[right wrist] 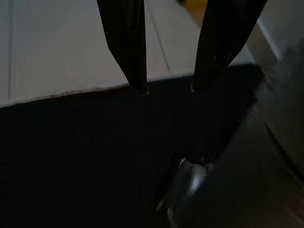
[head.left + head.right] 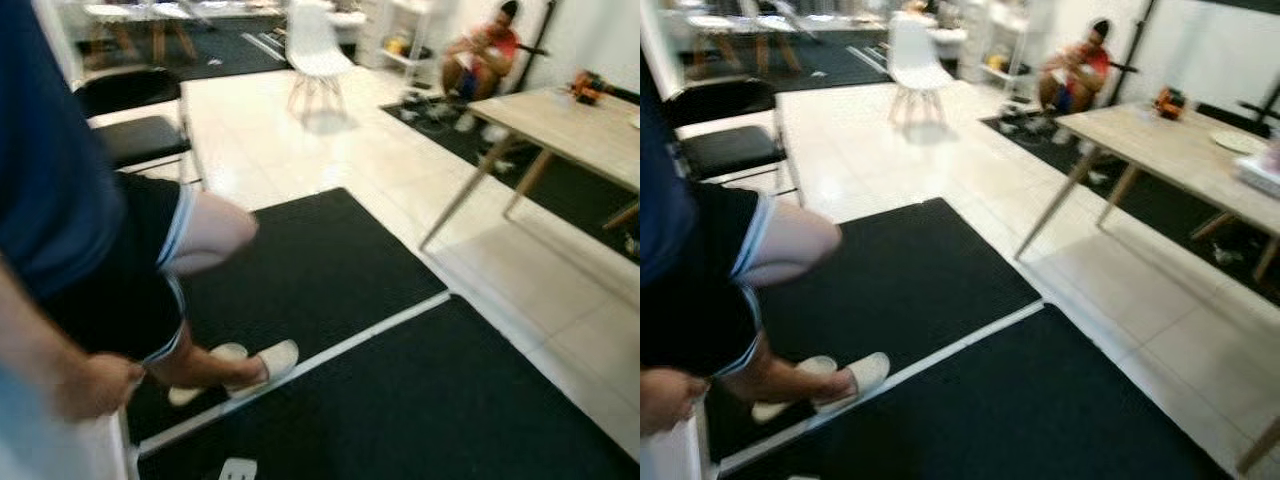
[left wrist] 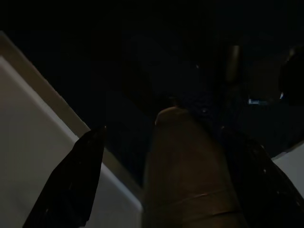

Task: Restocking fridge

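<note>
Nearest, the right gripper [image 1: 168, 88] is hanging over the black floor mat [image 2: 420, 400], its two fingers [image 1: 126, 42] standing a narrow gap apart with nothing between them, their tips over the mat's edge where it is meeting the pale tiled floor [image 2: 360, 170]. The left gripper [image 3: 156, 171] is hanging in deep shade; two fingers [image 3: 71, 180] are showing spread wide on either side of a dark rounded shape I cannot identify. No fridge or stock item is coming into sight. Close on the left, a person in dark shorts [image 2: 110, 270] is stepping across the mat in pale slippers [image 2: 262, 366], one hand [image 2: 95, 385] hanging low. Further right a wooden table [image 2: 1170, 145] is standing on slanted legs. Farther back, a black chair [image 2: 135, 120], a white chair [image 2: 315, 50], and a seated person in red [image 2: 480, 60] are showing, blurred.
</note>
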You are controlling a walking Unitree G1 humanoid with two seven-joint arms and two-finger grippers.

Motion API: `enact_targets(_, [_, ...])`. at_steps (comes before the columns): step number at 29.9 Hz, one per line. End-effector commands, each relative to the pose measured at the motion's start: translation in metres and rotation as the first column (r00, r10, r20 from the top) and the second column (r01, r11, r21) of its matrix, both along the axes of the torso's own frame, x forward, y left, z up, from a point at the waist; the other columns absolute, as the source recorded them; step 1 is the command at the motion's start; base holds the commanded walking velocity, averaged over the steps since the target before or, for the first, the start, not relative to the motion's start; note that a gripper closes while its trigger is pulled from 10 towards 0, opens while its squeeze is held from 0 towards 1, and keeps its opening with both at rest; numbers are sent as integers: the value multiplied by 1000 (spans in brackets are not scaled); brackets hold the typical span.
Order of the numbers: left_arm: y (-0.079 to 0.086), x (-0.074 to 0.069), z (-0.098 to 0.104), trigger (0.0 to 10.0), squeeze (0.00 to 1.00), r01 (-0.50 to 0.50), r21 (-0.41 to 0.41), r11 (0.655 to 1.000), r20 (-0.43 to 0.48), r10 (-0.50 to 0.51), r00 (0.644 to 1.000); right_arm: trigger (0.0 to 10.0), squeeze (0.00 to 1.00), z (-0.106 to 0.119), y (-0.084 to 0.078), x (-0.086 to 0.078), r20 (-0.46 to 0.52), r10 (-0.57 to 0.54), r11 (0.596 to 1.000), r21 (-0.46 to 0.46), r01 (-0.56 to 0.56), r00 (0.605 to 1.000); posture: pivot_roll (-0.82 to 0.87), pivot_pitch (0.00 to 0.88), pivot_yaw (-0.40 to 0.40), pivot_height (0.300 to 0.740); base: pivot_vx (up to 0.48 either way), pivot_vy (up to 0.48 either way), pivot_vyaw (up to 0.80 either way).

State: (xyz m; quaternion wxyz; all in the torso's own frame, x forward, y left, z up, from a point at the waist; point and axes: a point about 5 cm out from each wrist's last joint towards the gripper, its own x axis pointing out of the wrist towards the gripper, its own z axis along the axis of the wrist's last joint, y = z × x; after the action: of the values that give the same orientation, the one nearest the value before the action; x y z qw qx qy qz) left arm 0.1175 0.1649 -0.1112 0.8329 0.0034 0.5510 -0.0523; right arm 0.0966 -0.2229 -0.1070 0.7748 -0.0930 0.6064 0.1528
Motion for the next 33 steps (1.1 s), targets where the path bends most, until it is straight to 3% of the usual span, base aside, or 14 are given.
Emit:
enact_targets(1, [-3, -6, -2, 10000, 0, -10, -4, 1000, -19, 10, 1000, 10000, 0, 1, -1, 2, 0, 10, 1000, -11, -10, 1000, -98, 0, -16, 740, 0, 0, -788])
enact_targets(18, [-2, -6, -2, 10000, 0, -4, 10, 1000, -19, 5, 1000, 10000, 0, -2, -2, -9, -54, 36, 999, -32, -38, 998, -98, 0, -14, 740, 0, 0, -788])
enact_targets(33, [-2, -6, -2, 10000, 0, 2, 20, 1000, -16, -2, 1000, 10000, 0, -1, -4, -5, -52, 34, 998, -49, -37, 998, -98, 0, -13, 740, 0, 0, -788])
